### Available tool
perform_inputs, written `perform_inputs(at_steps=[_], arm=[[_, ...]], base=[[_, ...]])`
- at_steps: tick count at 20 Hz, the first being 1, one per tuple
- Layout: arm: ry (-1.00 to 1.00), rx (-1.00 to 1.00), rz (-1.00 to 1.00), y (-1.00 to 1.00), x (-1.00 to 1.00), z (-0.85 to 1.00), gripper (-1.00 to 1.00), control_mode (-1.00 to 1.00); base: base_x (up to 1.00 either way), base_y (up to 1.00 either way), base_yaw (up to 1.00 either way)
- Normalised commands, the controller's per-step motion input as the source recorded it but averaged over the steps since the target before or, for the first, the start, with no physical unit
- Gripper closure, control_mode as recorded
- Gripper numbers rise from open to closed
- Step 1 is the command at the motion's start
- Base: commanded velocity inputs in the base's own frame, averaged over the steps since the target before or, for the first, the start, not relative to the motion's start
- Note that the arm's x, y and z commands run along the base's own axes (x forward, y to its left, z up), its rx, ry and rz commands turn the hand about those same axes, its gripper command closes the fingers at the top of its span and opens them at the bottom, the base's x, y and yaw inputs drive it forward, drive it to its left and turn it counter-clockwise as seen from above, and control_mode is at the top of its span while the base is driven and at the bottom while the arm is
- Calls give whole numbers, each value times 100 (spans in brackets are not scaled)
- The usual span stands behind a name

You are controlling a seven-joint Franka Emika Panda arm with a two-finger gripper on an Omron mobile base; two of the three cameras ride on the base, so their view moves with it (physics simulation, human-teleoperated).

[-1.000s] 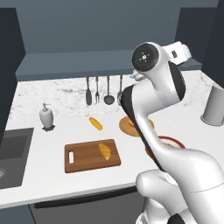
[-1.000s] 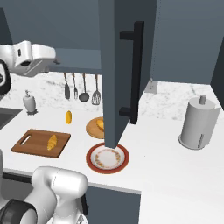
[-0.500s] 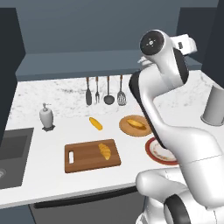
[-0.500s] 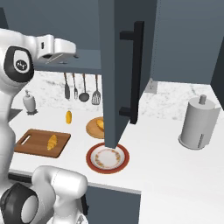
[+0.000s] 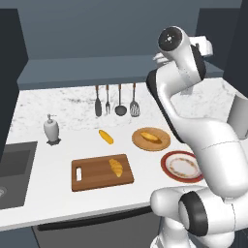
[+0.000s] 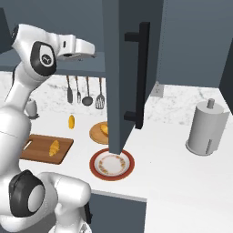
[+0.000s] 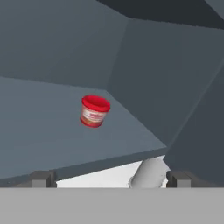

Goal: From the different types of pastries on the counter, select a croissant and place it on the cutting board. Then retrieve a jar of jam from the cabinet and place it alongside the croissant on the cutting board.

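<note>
Reaches up from the base in a tall bend, white arm raised well above the counter, hand level with the cabinet shelf. Points into the cabinet with the gripper, jaws spread wide and holding nothing. Rests flat on the near counter: cutting board, bearing the croissant toward its right end. Stands upright on the shelf, apart from the fingertips: jar of jam.

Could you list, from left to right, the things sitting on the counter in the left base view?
Soap dispenser → cutting board → slim yellow roll → round wooden plate → red-rimmed plate.
</note>
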Motion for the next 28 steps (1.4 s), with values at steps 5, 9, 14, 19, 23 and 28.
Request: perform_inputs(at_steps=[5, 9, 14, 19, 23, 28], arm=[[-2, 19, 0, -21, 35, -6, -100, -100], [-7, 4, 0, -1, 19, -10, -100, -100], [-7, 7, 0, -24, 3, -44, -100, -100], [-4, 10, 0, -45, 14, -20, -100, -100], [0, 8, 0, -23, 32, -1, -100, -100], [1, 1, 0, 1, 36, 0, -100, -100]], base=[[0, 0, 0], [0, 0, 0], [0, 0, 0], [0, 0, 0], [0, 0, 0], [0, 0, 0]])
